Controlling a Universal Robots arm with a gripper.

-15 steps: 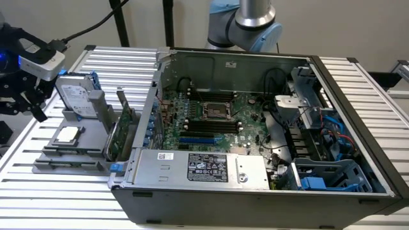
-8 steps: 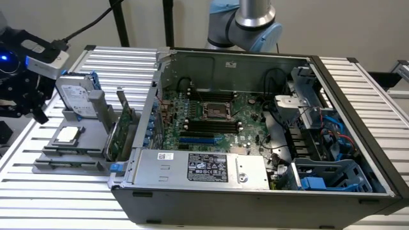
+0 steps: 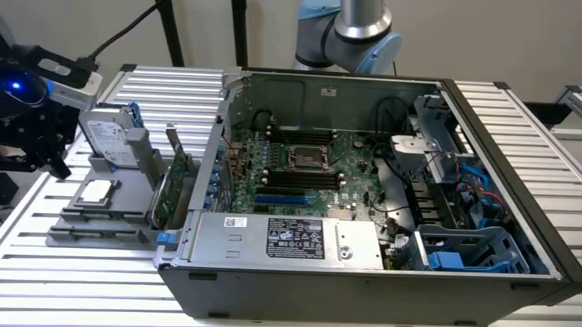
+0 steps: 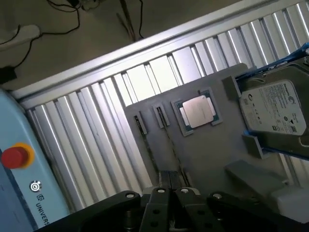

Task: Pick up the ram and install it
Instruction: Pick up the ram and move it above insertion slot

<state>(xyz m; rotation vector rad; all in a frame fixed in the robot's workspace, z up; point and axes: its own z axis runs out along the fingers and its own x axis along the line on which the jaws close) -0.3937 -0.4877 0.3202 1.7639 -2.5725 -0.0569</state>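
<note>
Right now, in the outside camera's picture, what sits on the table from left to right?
Hard drive → green expansion card → motherboard inside the open computer case → blue drive cage.

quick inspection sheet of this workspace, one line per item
surface: slatted aluminium table bearing a grey holder and an open pc case
job's things: ram seemingly edge-on in a holder slot, not gripped; black memory slots on the motherboard
clutter: hard drive, processor and expansion card in the holder
grippers: gripper above the holder, close to the ram
cables: black cable running to the gripper; blue cables inside the case
surroundings: pendant with red button
</note>
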